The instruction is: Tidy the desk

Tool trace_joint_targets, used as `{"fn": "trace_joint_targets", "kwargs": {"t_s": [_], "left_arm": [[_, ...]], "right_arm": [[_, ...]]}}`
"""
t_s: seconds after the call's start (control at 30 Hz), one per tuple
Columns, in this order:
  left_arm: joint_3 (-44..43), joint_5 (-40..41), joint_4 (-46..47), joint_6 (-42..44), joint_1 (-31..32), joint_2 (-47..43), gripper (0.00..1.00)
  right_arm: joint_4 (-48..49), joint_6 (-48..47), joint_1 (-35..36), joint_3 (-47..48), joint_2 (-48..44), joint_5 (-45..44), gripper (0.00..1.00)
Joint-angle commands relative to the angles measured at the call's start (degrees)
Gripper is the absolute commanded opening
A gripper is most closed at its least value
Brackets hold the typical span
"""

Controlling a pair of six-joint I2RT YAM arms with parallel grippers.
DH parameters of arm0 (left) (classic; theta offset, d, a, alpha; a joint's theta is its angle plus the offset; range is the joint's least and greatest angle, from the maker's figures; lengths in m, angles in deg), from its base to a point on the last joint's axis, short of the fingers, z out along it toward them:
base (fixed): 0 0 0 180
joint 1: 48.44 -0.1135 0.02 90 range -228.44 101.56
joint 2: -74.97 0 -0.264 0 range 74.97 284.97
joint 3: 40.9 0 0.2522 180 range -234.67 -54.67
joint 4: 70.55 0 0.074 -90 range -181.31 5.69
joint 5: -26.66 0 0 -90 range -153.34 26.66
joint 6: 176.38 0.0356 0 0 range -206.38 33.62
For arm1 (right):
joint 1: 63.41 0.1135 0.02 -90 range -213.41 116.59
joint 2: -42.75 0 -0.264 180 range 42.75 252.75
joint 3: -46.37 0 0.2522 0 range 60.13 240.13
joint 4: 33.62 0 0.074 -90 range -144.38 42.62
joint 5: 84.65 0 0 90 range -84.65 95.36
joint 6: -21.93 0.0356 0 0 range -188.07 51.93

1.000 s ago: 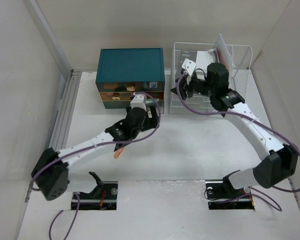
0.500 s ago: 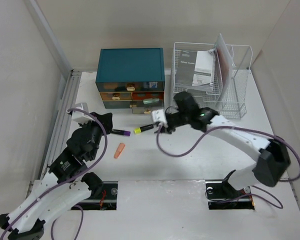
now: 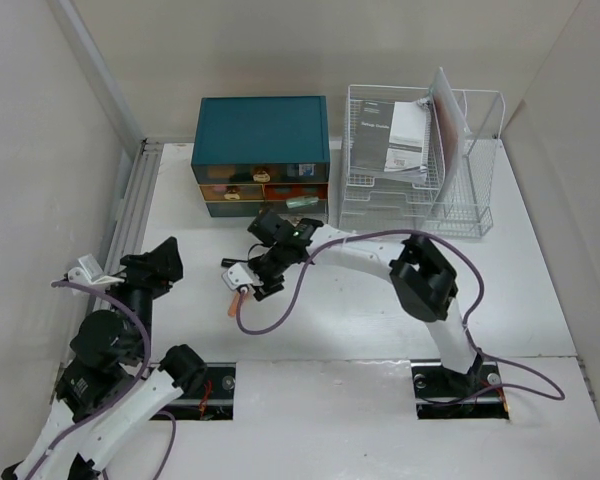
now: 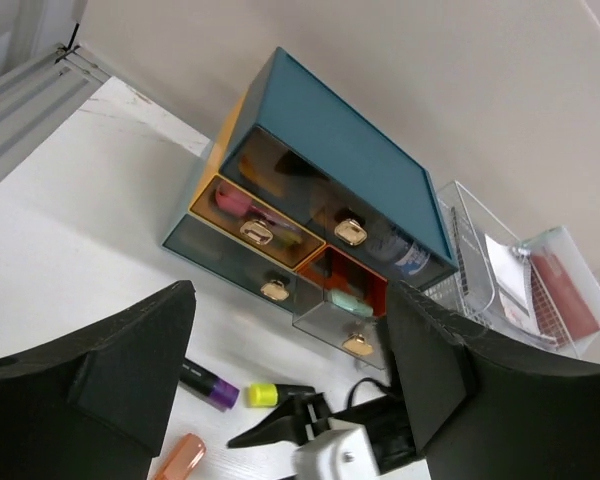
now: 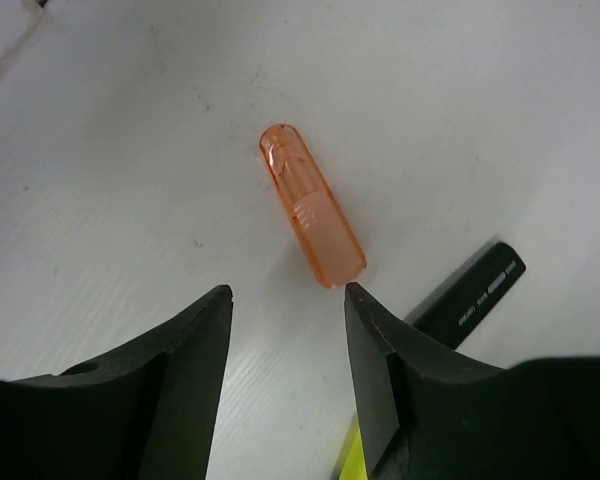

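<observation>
white walls box in the desk (image 3: 540,270), which fills the overhead view from the arm bases to the back. at its far edge stand a teal drawer box (image 3: 263,128) and a wire rack (image 3: 420,170) with papers filed in it, so the loose bits on the open surface are probably what is left to sort. the right gripper (image 3: 245,283) reaches across to the left half, low over an orange marker (image 3: 235,309). the left gripper (image 3: 168,255) sits back by the left edge, likely to leave room.

from the left wrist, the fingers (image 4: 130,370) gape wide with nothing between them. they face the drawer box (image 4: 330,170), a purple marker (image 4: 205,385) and a yellow marker (image 4: 263,394).

from the right wrist, the jaws are parted and empty. the orange marker lies flat on the desk (image 5: 130,150) just past the tips, in line with the gap, apparently set up for a pinch. the yellow marker (image 5: 470,295) lies just beside it.
</observation>
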Motion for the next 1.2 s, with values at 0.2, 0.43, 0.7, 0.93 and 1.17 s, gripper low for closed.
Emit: {"fn": "trace_joint_targets", "kwargs": {"t_s": [0.2, 0.43, 0.7, 0.93, 1.17], "left_arm": [[0.3, 0.8, 1.4, 0.3, -0.1, -2.5, 0.66], [0.8, -0.9, 2.0, 0.9, -0.1, -3.9, 0.64], [0.8, -1.4, 2.0, 1.4, -0.1, -4.6, 0.64], [0.8, -1.4, 2.0, 0.9, -0.1, -8.3, 0.64], [0.8, -1.4, 2.0, 0.9, -0.1, -8.9, 0.65]], "right_arm": [[-5.6, -1.5, 2.0, 12.7, 9.6, 0.0, 0.55], [-6.0, -0.3, 2.5, 17.6, 15.2, 0.0, 0.55], [-14.6, -1.0, 2.5, 28.5, 23.1, -0.5, 0.53], [-29.2, -6.7, 2.5, 32.5, 27.5, 1.2, 0.41], [-31.0, -8.0, 3.5, 17.9, 21.3, 3.2, 0.18]]}}
